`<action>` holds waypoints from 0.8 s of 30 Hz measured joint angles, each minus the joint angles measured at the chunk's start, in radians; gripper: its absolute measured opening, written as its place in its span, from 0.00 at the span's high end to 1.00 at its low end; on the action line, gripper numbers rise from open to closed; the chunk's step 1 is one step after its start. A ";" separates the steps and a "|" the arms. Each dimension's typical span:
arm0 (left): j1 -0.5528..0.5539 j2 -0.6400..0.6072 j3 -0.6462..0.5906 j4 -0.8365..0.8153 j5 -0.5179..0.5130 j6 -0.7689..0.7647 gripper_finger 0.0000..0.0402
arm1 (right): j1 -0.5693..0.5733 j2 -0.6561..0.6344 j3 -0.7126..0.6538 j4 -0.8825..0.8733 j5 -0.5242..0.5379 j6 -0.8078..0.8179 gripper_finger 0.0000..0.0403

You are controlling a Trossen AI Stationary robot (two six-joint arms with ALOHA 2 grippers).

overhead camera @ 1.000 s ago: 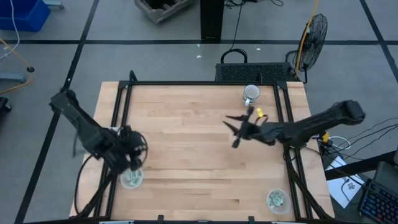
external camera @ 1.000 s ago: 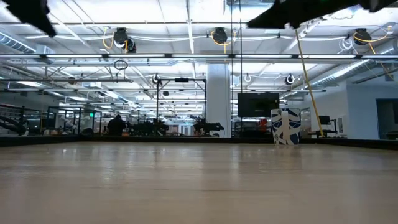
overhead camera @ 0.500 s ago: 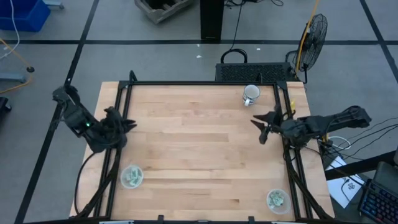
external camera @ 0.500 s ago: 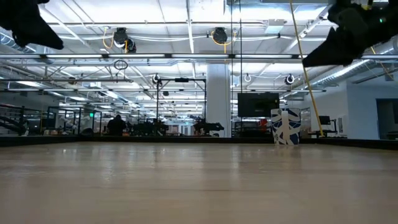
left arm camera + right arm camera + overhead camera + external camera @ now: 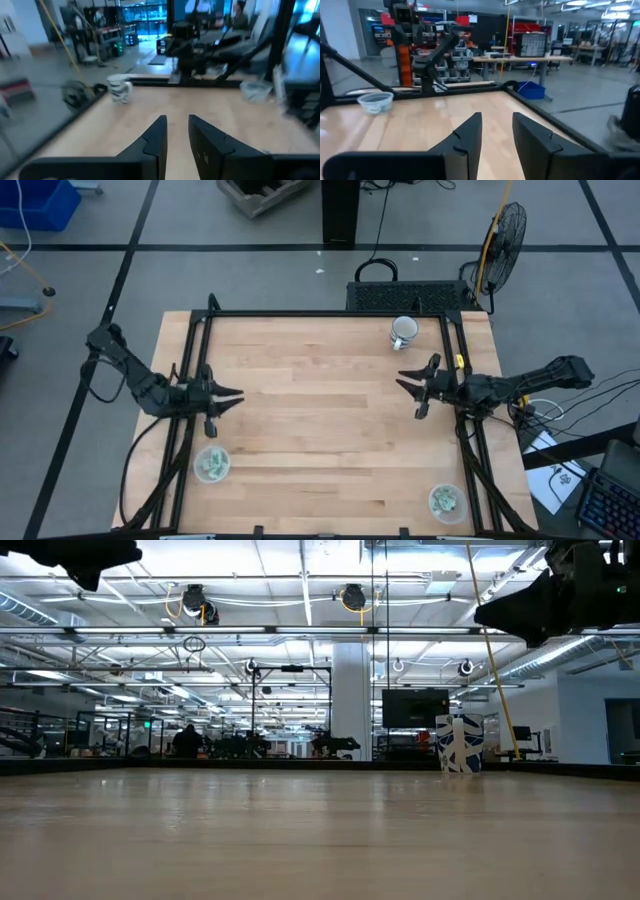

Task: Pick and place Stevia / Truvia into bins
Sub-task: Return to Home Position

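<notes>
Two clear cups stand near the table's near edge. The left cup (image 5: 211,465) and the right cup (image 5: 446,501) each hold pale green sachets; I see no sachets lying on the wood. My left gripper (image 5: 228,396) hovers at the table's left side, just beyond the left cup, pointing right. In the left wrist view its fingers (image 5: 177,131) are slightly open with nothing between them. My right gripper (image 5: 408,388) hovers at the right side, pointing left, and in its wrist view (image 5: 497,127) it is also slightly open and holds nothing. The left cup (image 5: 376,102) shows in the right wrist view, the right cup (image 5: 255,91) in the left wrist view.
A white mug (image 5: 403,332) stands near the far right corner and also shows in the low view (image 5: 458,745). Black frame rails (image 5: 190,380) run along the table's left, right and far edges. Bare wood (image 5: 320,410) lies between the two grippers. Both arms hang high in the low view.
My left gripper has risen from above the left cup, swung toward the far left, then come back pointing right. My right gripper has drawn back from the table's middle toward the right edge. The cups and mug have stayed put.
</notes>
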 joint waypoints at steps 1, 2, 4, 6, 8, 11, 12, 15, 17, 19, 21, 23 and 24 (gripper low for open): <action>0.010 -0.010 0.008 -0.027 0.004 0.043 0.79 | 0.000 -0.012 0.002 -0.007 0.004 -0.018 0.74; 0.019 -0.026 0.014 -0.064 0.001 0.068 0.79 | 0.000 -0.024 0.005 -0.009 0.005 -0.037 0.74; 0.037 -0.072 0.027 -0.133 -0.042 0.064 0.79 | 0.000 -0.060 0.008 -0.009 0.006 -0.049 0.74; 0.047 -0.131 0.032 -0.199 -0.080 0.042 0.79 | 0.000 -0.104 0.009 -0.016 0.011 -0.050 0.74; 0.051 -0.204 0.032 -0.259 -0.091 0.027 0.79 | 0.000 -0.151 0.010 -0.053 0.054 -0.068 0.74; 0.051 -0.317 0.032 -0.339 -0.091 0.024 0.79 | 0.000 -0.222 0.010 -0.167 0.156 -0.081 0.74; 0.051 -0.355 0.032 -0.354 -0.090 0.023 0.79 | 0.000 -0.243 0.010 -0.211 0.179 -0.071 0.74; 0.051 -0.446 0.022 -0.360 -0.091 0.008 0.79 | 0.000 -0.287 0.010 -0.305 0.183 -0.032 0.74; 0.051 -0.457 -0.010 -0.276 -0.093 0.009 0.79 | 0.000 -0.297 0.010 -0.314 0.182 -0.014 0.74; 0.058 -0.451 -0.061 -0.179 -0.055 0.072 0.79 | 0.000 -0.299 0.010 -0.306 0.182 -0.013 0.74; 0.071 -0.437 -0.122 -0.035 0.039 0.151 0.79 | 0.000 -0.299 0.010 -0.304 0.182 -0.014 0.74; 0.092 -0.425 -0.191 0.102 0.156 0.229 0.79 | 0.000 -0.298 0.010 -0.304 0.181 -0.015 0.74; 0.106 -0.424 -0.221 0.166 0.209 0.264 0.79 | 0.000 -0.299 0.010 -0.304 0.181 -0.017 0.74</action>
